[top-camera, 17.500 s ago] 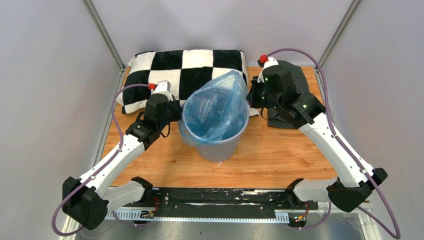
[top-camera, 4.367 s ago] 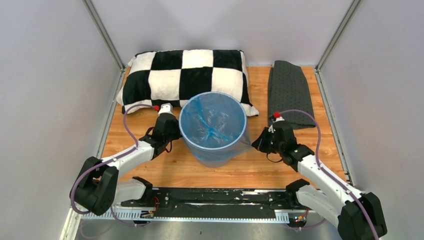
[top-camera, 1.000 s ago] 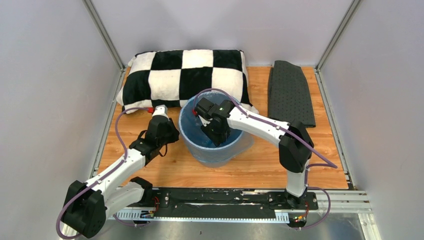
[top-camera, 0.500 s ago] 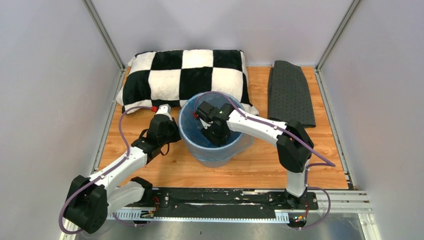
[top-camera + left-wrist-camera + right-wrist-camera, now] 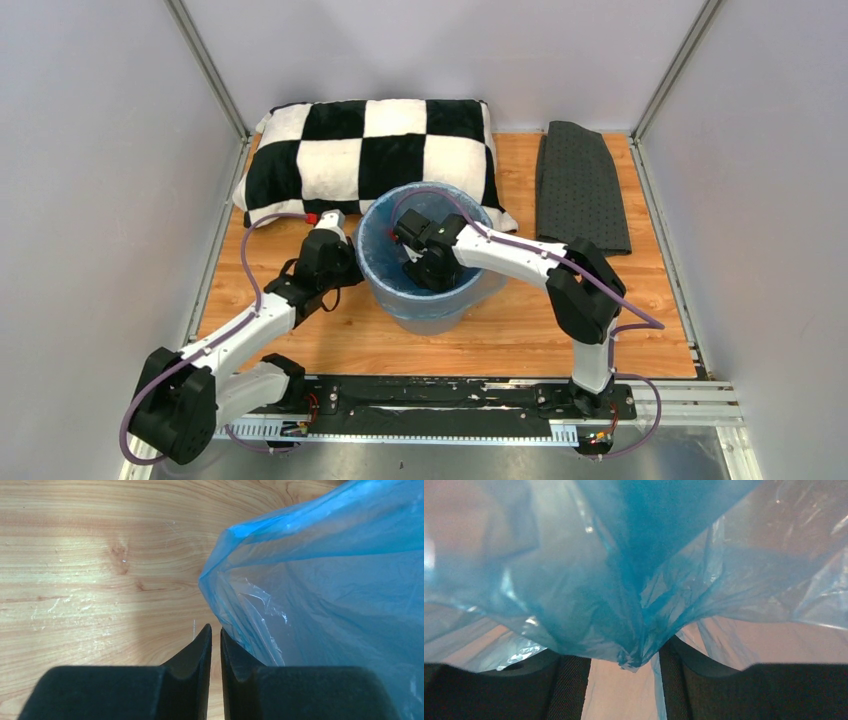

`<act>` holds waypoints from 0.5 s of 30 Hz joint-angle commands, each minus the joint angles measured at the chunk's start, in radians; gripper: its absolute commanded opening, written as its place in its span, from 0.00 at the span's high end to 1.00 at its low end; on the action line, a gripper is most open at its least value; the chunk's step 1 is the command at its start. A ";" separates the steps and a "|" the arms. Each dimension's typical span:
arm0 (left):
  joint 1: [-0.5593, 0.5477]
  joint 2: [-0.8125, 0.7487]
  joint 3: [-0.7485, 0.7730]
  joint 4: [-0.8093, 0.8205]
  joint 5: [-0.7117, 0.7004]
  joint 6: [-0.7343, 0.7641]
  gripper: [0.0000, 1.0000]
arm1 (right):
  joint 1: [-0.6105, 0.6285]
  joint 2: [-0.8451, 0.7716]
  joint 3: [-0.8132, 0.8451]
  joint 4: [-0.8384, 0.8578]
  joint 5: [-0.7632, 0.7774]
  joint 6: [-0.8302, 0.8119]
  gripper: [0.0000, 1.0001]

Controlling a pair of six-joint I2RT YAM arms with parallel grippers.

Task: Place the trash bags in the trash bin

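The light-grey trash bin (image 5: 432,312) stands mid-table, lined with the thin blue trash bag (image 5: 381,262), whose edge is folded over the rim. My right arm reaches down into the bin; the right gripper (image 5: 426,272) (image 5: 624,662) is open, and a bunched fold of the bag (image 5: 624,580) hangs loose just above and between its fingers. My left gripper (image 5: 346,262) (image 5: 216,628) sits low beside the bin's left wall. Its jaws are almost together with nothing between them, and the bag's outer flap (image 5: 325,580) lies just right of the right fingertip.
A black-and-white checkered pillow (image 5: 370,150) lies behind the bin, touching its far side. A dark grey dotted mat (image 5: 582,185) lies at the back right. Bare wooden tabletop (image 5: 560,320) shows in front and to the right. Grey walls enclose the table.
The right gripper's jaws have spread wider inside the bin and let the bag fold loose. The left gripper has opened slightly and edged closer to the bin's wall.
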 commanded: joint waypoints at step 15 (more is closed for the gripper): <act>0.004 -0.119 -0.030 -0.092 -0.027 0.018 0.86 | -0.016 0.061 -0.057 0.049 0.042 -0.016 0.46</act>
